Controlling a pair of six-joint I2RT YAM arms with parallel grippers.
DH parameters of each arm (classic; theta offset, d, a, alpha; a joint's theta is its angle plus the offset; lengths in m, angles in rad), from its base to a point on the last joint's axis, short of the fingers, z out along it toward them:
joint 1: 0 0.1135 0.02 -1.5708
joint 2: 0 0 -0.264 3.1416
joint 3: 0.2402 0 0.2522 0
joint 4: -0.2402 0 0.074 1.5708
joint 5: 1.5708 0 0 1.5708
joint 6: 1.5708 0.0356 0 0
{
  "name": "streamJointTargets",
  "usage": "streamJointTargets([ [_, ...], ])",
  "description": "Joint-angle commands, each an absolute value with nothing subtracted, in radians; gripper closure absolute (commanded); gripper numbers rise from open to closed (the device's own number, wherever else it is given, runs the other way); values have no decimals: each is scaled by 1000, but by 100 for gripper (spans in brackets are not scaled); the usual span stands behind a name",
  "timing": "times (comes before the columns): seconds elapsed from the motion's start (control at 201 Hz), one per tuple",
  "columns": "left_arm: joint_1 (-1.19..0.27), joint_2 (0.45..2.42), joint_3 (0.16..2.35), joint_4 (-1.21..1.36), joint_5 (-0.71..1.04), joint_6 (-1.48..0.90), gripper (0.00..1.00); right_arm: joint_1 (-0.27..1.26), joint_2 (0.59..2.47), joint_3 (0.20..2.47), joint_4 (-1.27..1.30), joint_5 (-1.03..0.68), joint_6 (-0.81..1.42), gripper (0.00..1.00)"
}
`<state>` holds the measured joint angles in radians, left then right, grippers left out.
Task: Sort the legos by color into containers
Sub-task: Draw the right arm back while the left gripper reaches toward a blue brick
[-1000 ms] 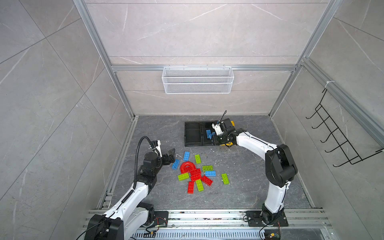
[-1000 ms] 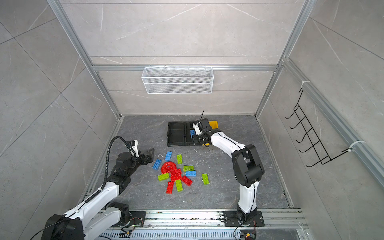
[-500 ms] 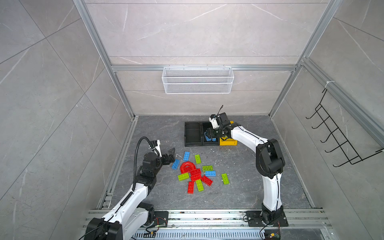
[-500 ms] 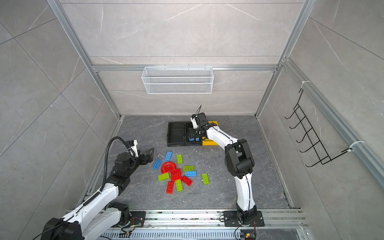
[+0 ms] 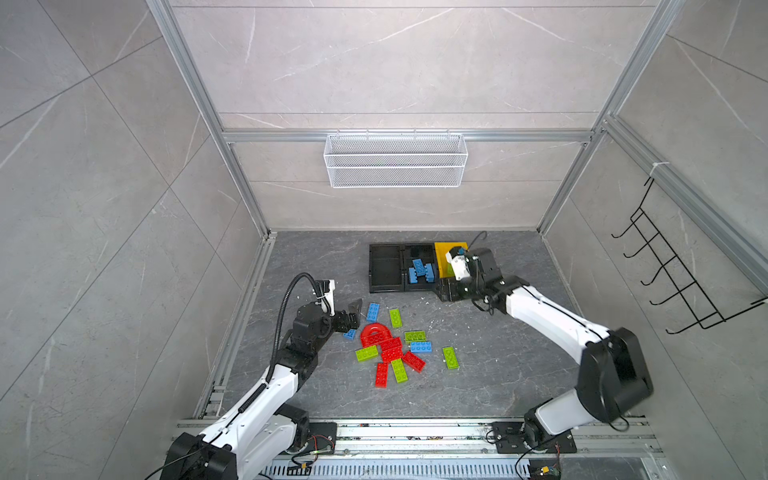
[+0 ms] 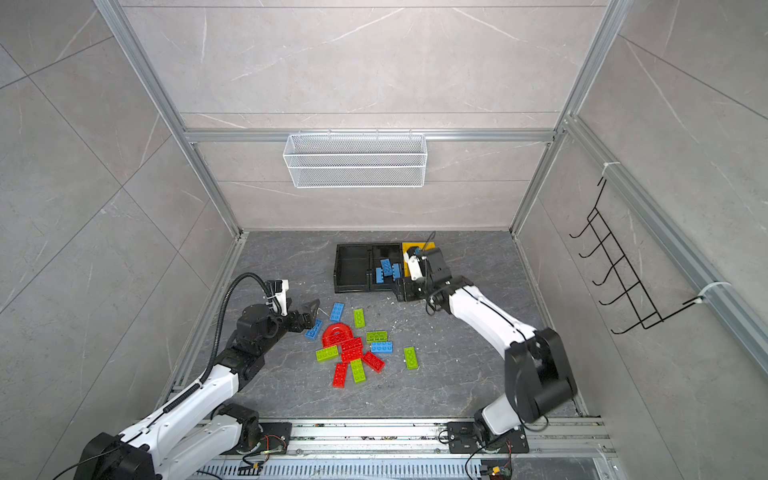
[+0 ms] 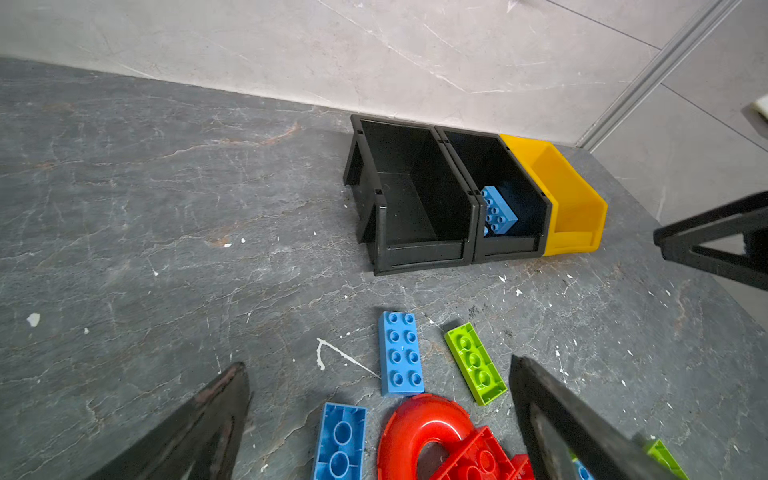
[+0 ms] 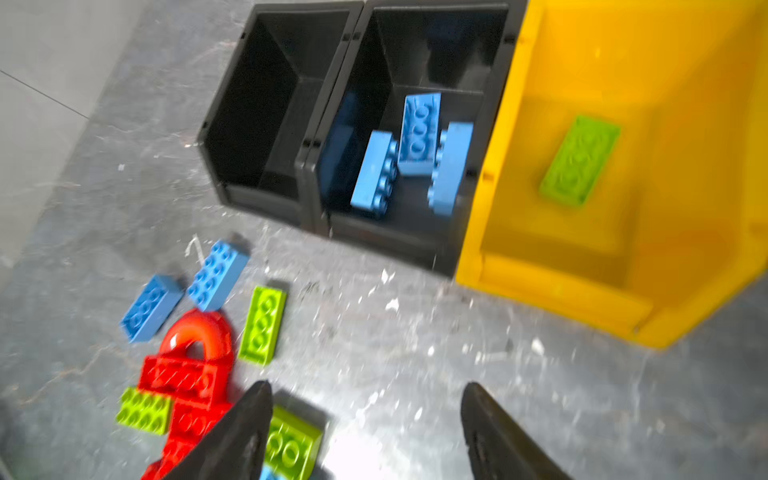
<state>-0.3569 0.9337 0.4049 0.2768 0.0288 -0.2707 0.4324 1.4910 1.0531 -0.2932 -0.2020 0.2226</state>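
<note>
Legos (image 5: 390,353) mostly lie loose at centre frame in both top views. Right gripper (image 8: 365,386), jaws parted and empty, hangs before the yellow bin (image 8: 540,291), which holds one green brick (image 8: 579,160). Three blue bricks (image 8: 417,133) occupy the middle black bin (image 8: 415,245), evidently sorted by colour. Left gripper (image 5: 352,318), spread wide and empty, hovers at the loose group's left edge. No legible markings.
</note>
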Motion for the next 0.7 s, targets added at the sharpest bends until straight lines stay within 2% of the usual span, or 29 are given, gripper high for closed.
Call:
streamJointTargets([
  [0.0,-368,942,452,274,36,-223,0,491,1422,929,-245,-205,282,27],
  [0.1,-386,986,499,232,97,-201,0,521,1380,886,-252,-201,284,27],
  [0.299,-477,1211,646,105,86,-148,1,521,1269,809,-229,-204,262,26],
  [0.697,-485,1466,800,-34,65,-163,15,521,1084,655,-143,-188,257,26],
])
